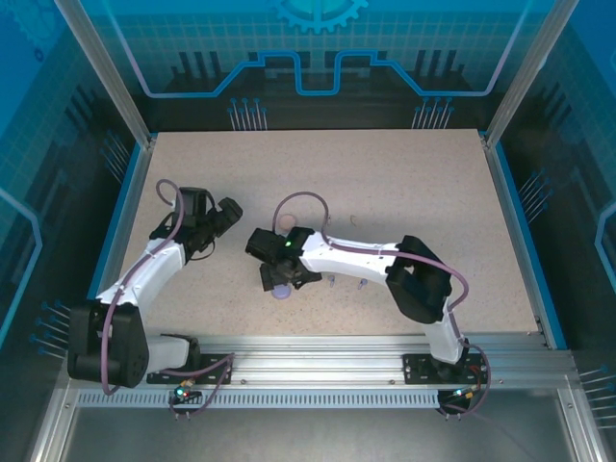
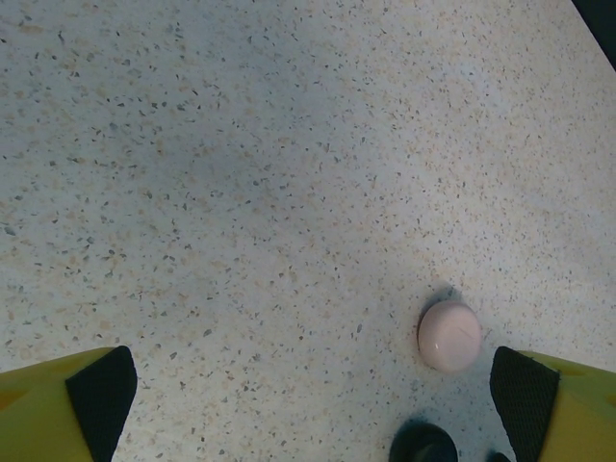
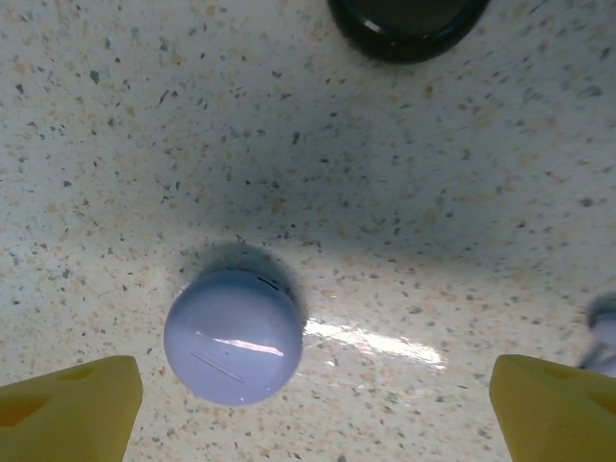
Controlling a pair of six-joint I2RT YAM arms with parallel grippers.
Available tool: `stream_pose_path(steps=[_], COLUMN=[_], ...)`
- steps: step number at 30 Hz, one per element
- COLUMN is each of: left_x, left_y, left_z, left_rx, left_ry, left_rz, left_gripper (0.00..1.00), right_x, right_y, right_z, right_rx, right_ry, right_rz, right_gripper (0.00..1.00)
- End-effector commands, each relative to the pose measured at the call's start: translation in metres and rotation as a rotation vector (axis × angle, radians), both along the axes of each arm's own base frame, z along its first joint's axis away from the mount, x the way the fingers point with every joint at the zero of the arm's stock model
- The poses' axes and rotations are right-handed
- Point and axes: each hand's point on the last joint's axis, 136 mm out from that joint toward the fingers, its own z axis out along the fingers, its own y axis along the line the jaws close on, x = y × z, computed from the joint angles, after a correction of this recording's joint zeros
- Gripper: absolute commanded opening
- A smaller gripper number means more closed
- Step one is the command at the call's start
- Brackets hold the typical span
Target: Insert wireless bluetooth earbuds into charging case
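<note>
Table [image 1: 385, 183] comes first: speckled beige, filling the middle of the top view. Your left arm [image 1: 144, 274] reaches up from the lower left of that view, and your right arm [image 1: 366, 255] bends in from the lower right toward the centre.

Your left gripper [image 2: 313, 404] stands spread wide over bare tabletop, pinching nothing; its yellow fingers [image 2: 48, 409] sit in the two bottom corners of the left wrist view. Your right gripper [image 3: 313, 409] is spread wide as well, with nothing caught in it.

You see a lavender case [image 3: 231, 337], round and closed, lying at the lower left of the right wrist view, just beside the finger there. A black case [image 3: 409, 24] is cut off by that view's top edge. A pink case [image 2: 449, 335], also closed, lies at the lower right of the left wrist view, near the finger on that side.

Smallest, what looks like a lavender earbud [image 3: 604, 332] peeks in at the right edge of the right wrist view, just above the finger there and mostly cut off.
</note>
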Motion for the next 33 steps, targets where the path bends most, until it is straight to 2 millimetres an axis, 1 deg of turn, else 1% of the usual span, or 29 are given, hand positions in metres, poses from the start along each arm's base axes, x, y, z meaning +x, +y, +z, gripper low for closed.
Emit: stream_pose_path(steps=[1, 5, 12, 19, 27, 33], left_x=[-0.005, -0.007, -0.007, -0.006, -0.006, -0.005], left_y=[0.000, 0.002, 0.003, 0.002, 0.002, 0.001], left_z=[0.006, 0.010, 0.014, 0.014, 0.015, 0.015], left_rx=[-0.048, -0.054, -0.055, -0.062, -0.063, -0.069], left_ry=[0.000, -0.015, -0.024, -0.023, -0.026, -0.027], left_rz=[0.018, 0.029, 0.026, 0.028, 0.025, 0.024], left_gripper=[0.99, 0.99, 0.99, 0.99, 0.99, 0.99], right_x=[-0.013, -0.016, -0.016, -0.017, -0.012, -0.014], right_y=[0.002, 0.003, 0.003, 0.006, -0.010, -0.024], right_z=[-0.013, -0.023, -0.035, -0.036, -0.033, -0.030], right_rx=[-0.051, -0.062, -0.081, -0.069, -0.089, -0.105], right_ry=[0.046, 0.055, 0.066, 0.070, 0.063, 0.058], right_rz=[-0.006, 0.003, 0.013, 0.023, 0.003, 0.000], right_gripper=[0.94, 0.95, 0.95, 0.95, 0.95, 0.96])
